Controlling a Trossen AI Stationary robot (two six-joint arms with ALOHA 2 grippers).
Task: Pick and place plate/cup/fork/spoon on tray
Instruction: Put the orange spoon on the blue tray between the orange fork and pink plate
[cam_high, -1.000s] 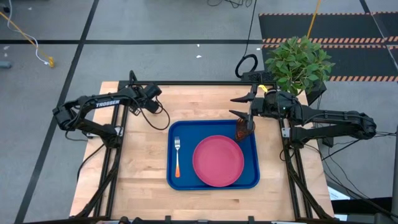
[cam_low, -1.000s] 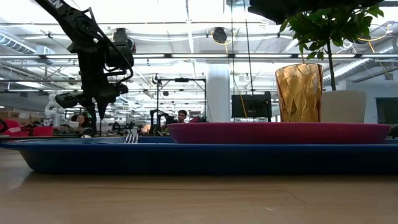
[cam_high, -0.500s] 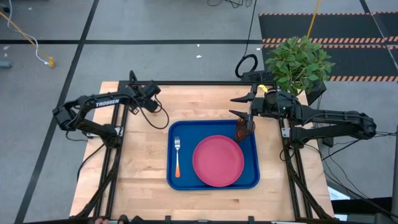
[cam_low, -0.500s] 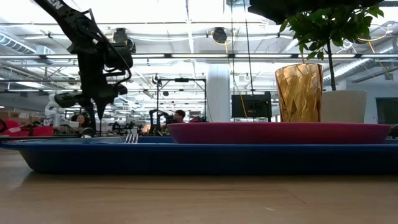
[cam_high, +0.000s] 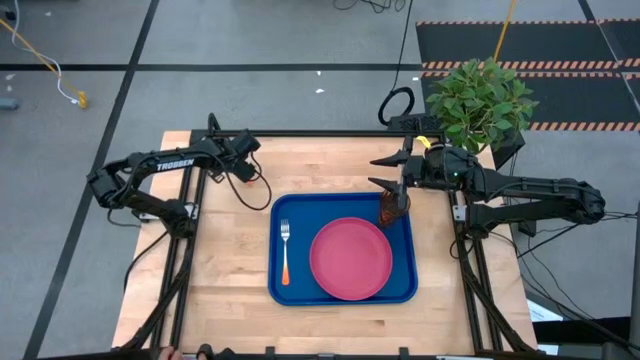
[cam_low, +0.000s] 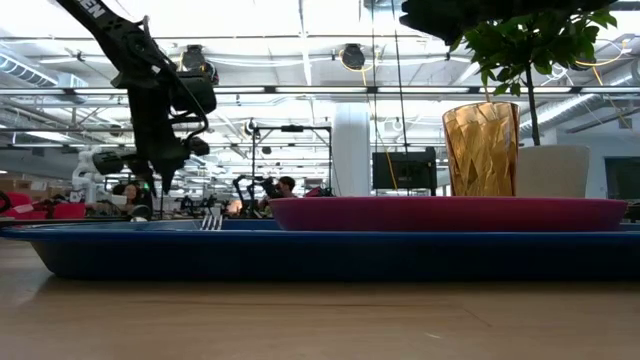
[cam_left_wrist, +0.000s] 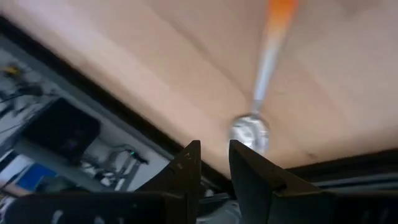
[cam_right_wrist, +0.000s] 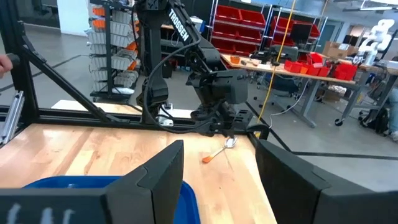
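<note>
The left gripper (cam_left_wrist: 214, 155) has its two fingers pulled almost together, with only a thin gap, and nothing is between them. In the left wrist view the spoon (cam_left_wrist: 262, 74) lies just past the fingertips, near the middle of the frame. Its round bowl is closest to the fingers and its orange handle points away to the top. It rests flat on the table (cam_left_wrist: 155, 56), close to the edge. In the high view this is the upper left part of the table, well apart from the tray (cam_high: 300, 295).

The step now looks like picking up the spoon. To do it well, the fingers should first spread wide. Then the gripper should go down with one finger on each side of the thin neck or the handle, not the slippery bowl. It should squeeze only when the fingers nearly touch the wood. The spoon is flat and thin, so it could slide away or slip over the edge.

The tray sits in the middle of the high view. It already holds the fork (cam_high: 285, 250) on its left, the plate (cam_high: 350, 258), and the cup (cam_high: 393, 207) in its upper right corner. The right gripper (cam_high: 383, 171) waits just above the cup in that frame, with its fingers spread and holding nothing.
</note>
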